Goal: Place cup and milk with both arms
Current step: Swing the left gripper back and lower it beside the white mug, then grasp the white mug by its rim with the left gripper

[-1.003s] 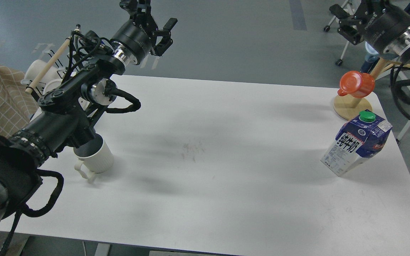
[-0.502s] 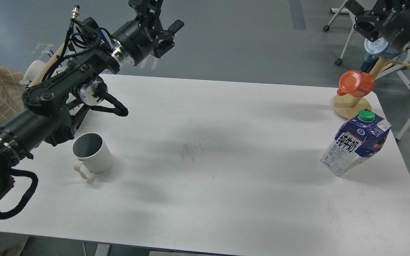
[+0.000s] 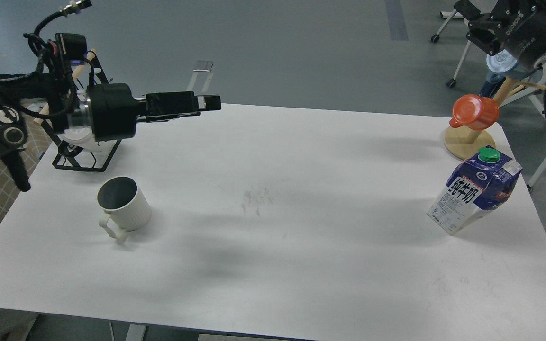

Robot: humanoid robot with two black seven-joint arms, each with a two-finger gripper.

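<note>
The hard ribbed cup (image 3: 124,204) wants gripping by its rim, the light carton (image 3: 474,196) squeezed gently around its middle; whether the left claw (image 3: 206,102) is spread I cannot tell, but the right (image 3: 479,28) is.

A robotics laboratory or test room: a plain white worktable (image 3: 301,199) stands on a bare grey-blue floor (image 3: 277,42) marked with tape strips, with wheeled stands (image 3: 453,71) at the far right and staged props such as a wooden cup stand (image 3: 469,139).
</note>
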